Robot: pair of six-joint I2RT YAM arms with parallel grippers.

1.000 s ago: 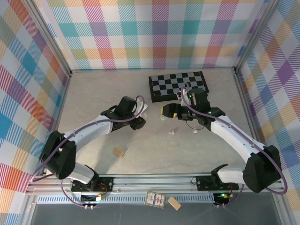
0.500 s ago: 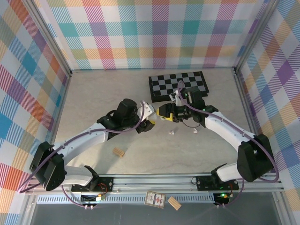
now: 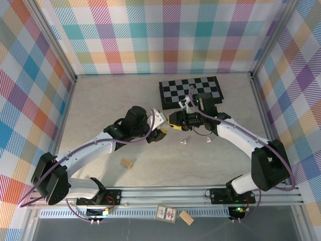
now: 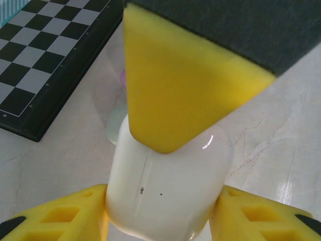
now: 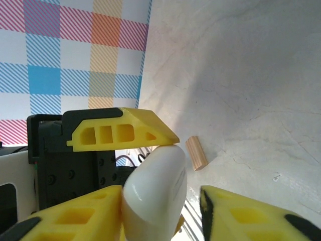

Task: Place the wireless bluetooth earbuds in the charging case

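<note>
Within plaid walls, on the pale marbled table (image 3: 100, 100), the left gripper (image 3: 159, 126) clamps a white charging case (image 4: 168, 196). The right gripper (image 3: 174, 122), fingers apart, straddles the case's far end, one finger touching it. Two white earbuds (image 3: 184, 142) lie loose just base-side of the right gripper.

The left arm stretches forward and to the right from its base with the elbow bent. Its end effector (image 3: 159, 126) has both fingers clamped on the sides of a white charging case (image 4: 165, 196). The right arm arcs leftward to meet it. Its end effector (image 3: 175, 121) is spread apart, with one finger (image 4: 175, 90) lying against the case.
</note>
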